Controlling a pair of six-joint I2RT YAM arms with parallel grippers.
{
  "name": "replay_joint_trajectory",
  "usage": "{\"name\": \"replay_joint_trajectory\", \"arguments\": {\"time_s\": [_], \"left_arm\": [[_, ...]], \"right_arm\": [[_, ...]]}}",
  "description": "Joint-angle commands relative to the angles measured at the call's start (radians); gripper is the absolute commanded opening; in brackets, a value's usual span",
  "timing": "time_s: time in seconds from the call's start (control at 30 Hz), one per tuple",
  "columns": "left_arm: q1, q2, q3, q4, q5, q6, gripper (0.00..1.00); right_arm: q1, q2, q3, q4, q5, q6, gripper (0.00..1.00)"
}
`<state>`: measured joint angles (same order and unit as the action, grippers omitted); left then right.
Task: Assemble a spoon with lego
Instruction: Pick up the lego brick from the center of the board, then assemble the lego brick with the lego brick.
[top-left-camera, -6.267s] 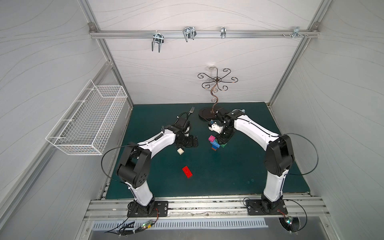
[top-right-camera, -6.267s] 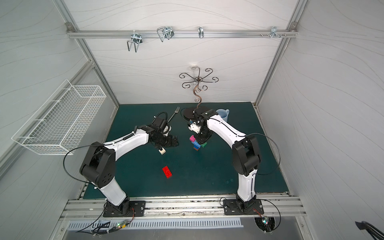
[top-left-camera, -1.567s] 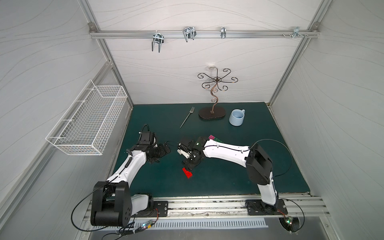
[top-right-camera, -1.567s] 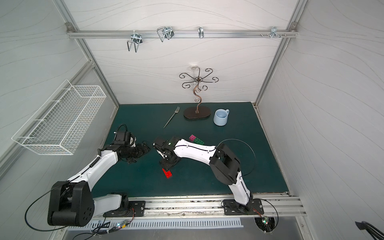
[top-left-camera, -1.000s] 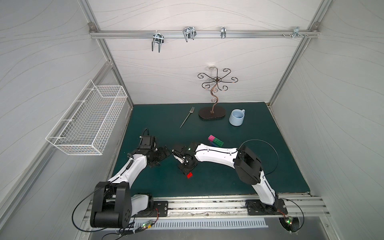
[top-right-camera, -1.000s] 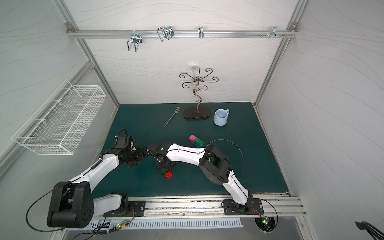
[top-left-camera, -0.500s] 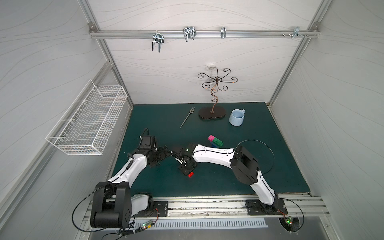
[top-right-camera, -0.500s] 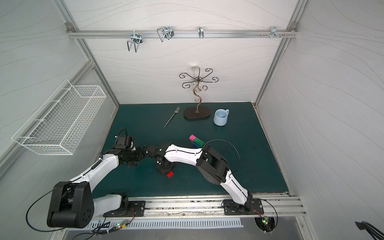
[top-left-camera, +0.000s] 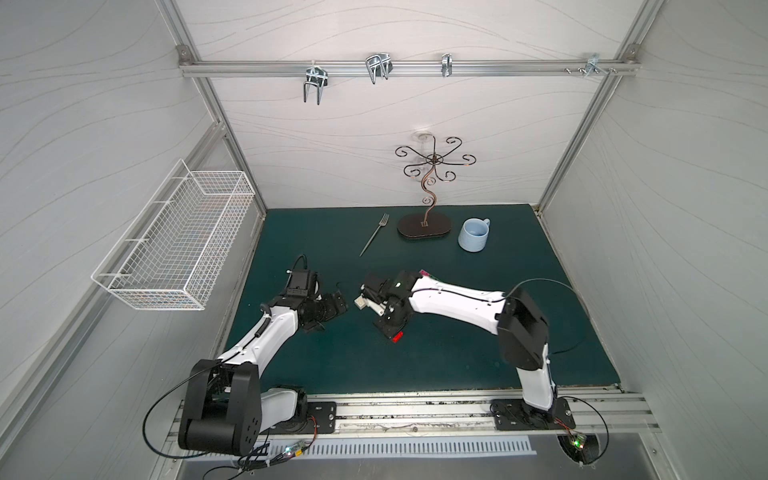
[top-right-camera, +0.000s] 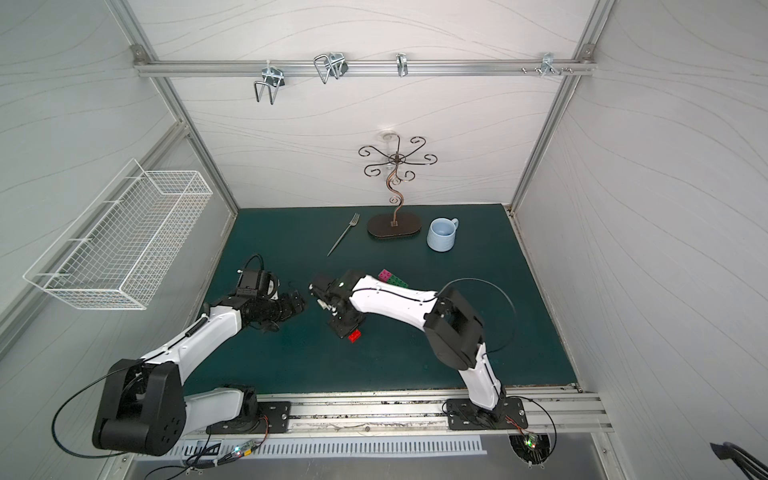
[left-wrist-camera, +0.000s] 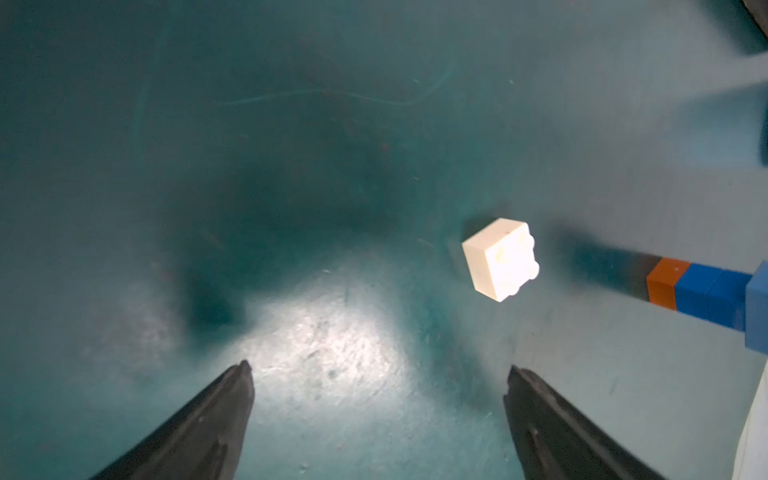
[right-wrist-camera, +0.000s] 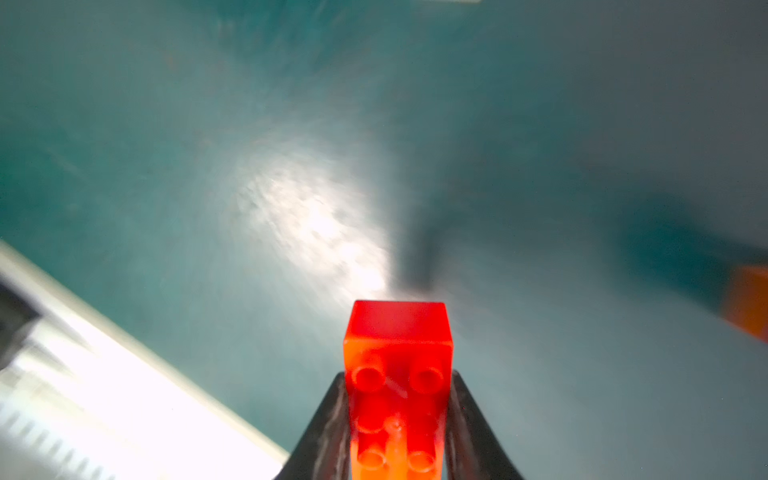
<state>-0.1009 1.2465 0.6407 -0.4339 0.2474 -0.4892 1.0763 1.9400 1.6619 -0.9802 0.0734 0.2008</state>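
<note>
Green counter (top-left-camera: 457, 357) (pretty scuffed up close): one red brick (right-wrist-camera: 397, 328) sits pinched in the right end effector (right-wrist-camera: 397, 374). Meanwhile the left end effector (left-wrist-camera: 379, 365) is spread wide, hovering near one cream brick (left-wrist-camera: 498, 257) lying loose. Just beside that is the spoon's stem (left-wrist-camera: 706, 293), one orange brick plus two blue. One fork (top-left-camera: 374, 240) and one mug (top-left-camera: 473, 235) are at the back.

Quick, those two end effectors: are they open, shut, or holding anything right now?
Left end effector: open, holding nothing.
Right end effector: shut on the red brick.
</note>
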Motion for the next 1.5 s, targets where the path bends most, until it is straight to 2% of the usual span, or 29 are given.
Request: {"name": "replay_joint_trajectory", "arguments": {"time_s": [0.0, 0.2, 0.4, 0.77, 1.47], "left_arm": [[-0.036, 0.029, 0.053, 0.045, 0.001, 0.024, 1.00], [-0.119, 0.084, 0.095, 0.096, 0.047, 0.038, 1.00], [-0.149, 0.129, 0.112, 0.129, 0.098, 0.056, 1.00], [-0.194, 0.179, 0.142, 0.127, 0.095, 0.075, 1.00], [-0.202, 0.214, 0.155, 0.120, 0.090, 0.077, 1.00]], "right_arm": [[-0.097, -0.111, 0.024, -0.103, 0.032, -0.128, 0.17], [-0.286, -0.121, 0.093, -0.130, 0.009, -0.277, 0.17], [-0.375, -0.065, 0.133, -0.131, -0.020, -0.412, 0.17], [-0.426, -0.029, 0.125, -0.114, -0.078, -0.546, 0.17], [-0.428, 0.043, 0.149, -0.135, -0.057, -0.571, 0.17]]}}
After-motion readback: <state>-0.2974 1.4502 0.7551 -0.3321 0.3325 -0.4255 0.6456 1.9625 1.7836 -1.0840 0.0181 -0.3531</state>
